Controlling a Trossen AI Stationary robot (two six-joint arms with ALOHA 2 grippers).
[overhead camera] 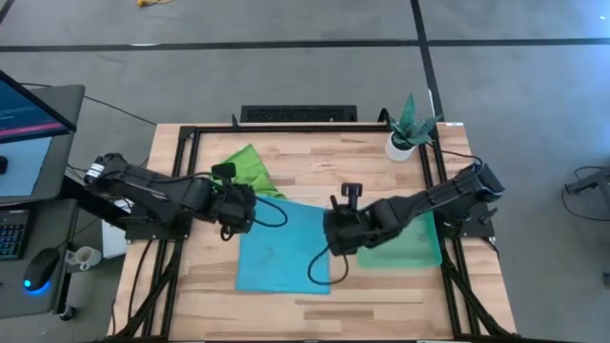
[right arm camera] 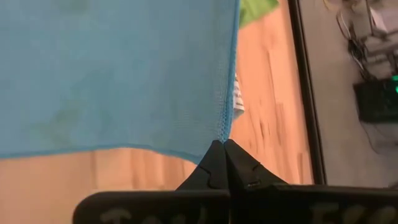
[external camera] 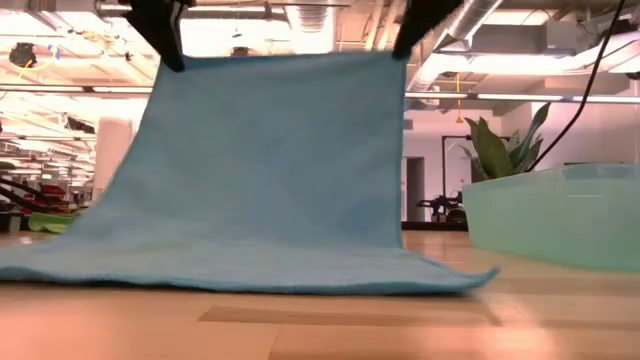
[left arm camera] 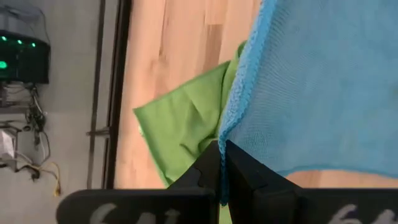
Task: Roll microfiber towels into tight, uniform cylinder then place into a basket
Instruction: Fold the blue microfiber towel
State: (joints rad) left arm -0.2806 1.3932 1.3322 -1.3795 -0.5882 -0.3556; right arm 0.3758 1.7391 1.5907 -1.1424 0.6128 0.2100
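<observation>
The left gripper (overhead camera: 250, 211) is above the left half of the wooden table (overhead camera: 381, 295), its jaws pinched tight on one corner of the soft sky blue cloth (overhead camera: 282, 250). Just behind it, near the table's back edge, the lime green cloth (overhead camera: 250, 166) lies crumpled and flat. The blue cloth hangs lifted along its back edge, and its front part rests on the wood in the middle. The right gripper (overhead camera: 335, 235) has its jaws pinched tight on the other back corner. The shallow see-through teal plastic basket (overhead camera: 412, 251) sits by the table's right edge. A green potted plant in a white pot (overhead camera: 408, 127) stands at the back right corner.
</observation>
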